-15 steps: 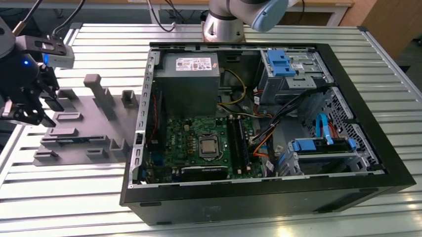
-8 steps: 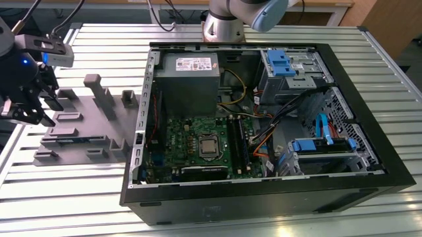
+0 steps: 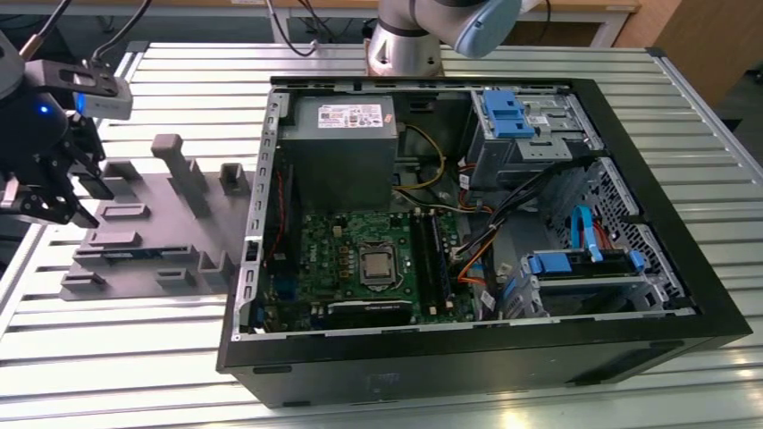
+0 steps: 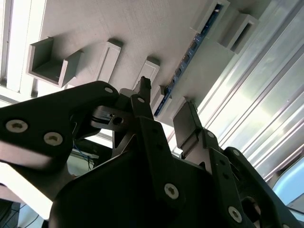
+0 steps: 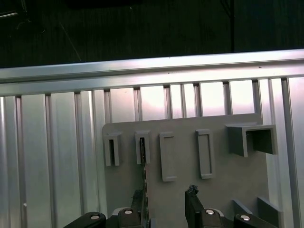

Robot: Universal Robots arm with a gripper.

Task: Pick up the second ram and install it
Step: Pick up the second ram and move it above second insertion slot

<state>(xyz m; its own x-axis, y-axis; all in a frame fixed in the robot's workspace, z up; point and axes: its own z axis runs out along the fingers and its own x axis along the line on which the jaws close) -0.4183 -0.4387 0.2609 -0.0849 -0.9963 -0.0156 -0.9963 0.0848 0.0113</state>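
We see the second ram (image 4: 187, 59) as a long, thin blue board standing on its edge, with small parts dotted along its face in the second wrist view; in the first wrist view it is only a dark sliver (image 5: 143, 175) seen edge-on. It sits in the grey fixture tray (image 3: 179, 237), its far end held in one of the tray's raised slotted holders (image 5: 142, 147); the holders beside it look bare. On the exterior view's right of the tray lies the opened computer case (image 3: 667, 295), which holds a green motherboard (image 3: 346, 259), its black memory slots (image 3: 424, 259), a grey power supply (image 3: 339, 134) and light-blue drive brackets (image 3: 507, 112). The gripper (image 3: 54, 201) hangs over the tray's edge at the exterior view's left, pointing down. Its fingers (image 5: 192, 202) are spread apart and clasp nothing; the ram's near end runs between them, close beside one finger (image 4: 147, 118), though we cannot tell whether it touches.
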